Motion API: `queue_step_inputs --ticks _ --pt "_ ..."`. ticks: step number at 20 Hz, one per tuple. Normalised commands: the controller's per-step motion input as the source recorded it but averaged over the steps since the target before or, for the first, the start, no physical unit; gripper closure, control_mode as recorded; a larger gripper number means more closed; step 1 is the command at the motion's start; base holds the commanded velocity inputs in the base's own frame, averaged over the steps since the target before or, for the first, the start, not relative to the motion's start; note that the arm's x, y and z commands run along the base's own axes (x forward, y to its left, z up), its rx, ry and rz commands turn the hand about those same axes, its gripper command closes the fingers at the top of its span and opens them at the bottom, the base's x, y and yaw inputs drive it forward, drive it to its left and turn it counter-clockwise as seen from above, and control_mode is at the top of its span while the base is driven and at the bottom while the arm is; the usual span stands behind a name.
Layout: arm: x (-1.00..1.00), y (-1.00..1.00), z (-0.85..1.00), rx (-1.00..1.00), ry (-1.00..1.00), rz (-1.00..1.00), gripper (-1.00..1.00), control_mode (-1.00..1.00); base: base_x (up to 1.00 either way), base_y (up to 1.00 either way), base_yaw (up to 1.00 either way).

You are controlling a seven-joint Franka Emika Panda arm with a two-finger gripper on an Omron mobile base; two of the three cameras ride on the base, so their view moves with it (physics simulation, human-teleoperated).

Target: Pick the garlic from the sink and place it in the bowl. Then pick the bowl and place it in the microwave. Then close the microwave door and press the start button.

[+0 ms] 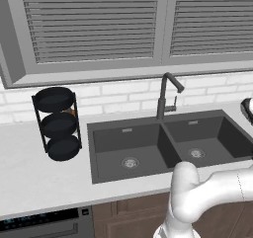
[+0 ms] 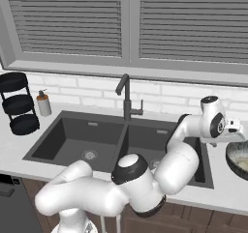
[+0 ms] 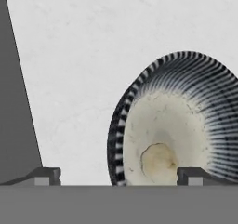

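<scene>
Hand view looks down on the round deep bowl (image 3: 181, 125), dark grey-blue striped at its rim and whitish inside, with the small pale cream garlic bulb (image 3: 158, 160) lying in its bottom, so step 1 seems done and lifting the bowl comes next. The two-finger gripper (image 3: 118, 175) is released, jaws spread wide and holding nothing; 1 fingertip (image 3: 190, 174) sits over the bowl's inside, the other over the bare white speckled counter (image 3: 83, 56). Right base view puts the bowl at the counter's right, just beside the dark grey double-basin sink (image 2: 72, 140). Next move likely calls for straddling the bowl's rim wall before closing. Open counter lies beyond the bowl; the sink edge is near.
</scene>
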Motion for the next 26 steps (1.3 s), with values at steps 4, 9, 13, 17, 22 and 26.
queue_step_inputs --ticks 4,9,13,17,22,26 --pt "0.12 -0.27 0.0 0.04 0.16 0.01 -1.0 -1.0 0.0 0.0 0.0" --pt "0.0 -0.28 -0.11 0.09 0.15 0.02 -1.0 -1.0 0.0 0.0 0.0" --pt "0.0 0.0 -0.32 0.05 0.19 0.0 -1.0 -1.0 0.0 0.0 0.0" --pt "0.0 0.0 -0.44 0.06 0.13 0.0 -1.0 -1.0 0.0 0.0 0.0" --pt "0.0 -0.1 -0.55 0.06 0.09 0.03 -1.0 -1.0 0.0 0.0 0.0" --pt "0.0 -0.07 -0.46 0.06 0.03 0.09 1.0 -1.0 0.0 0.0 0.0"
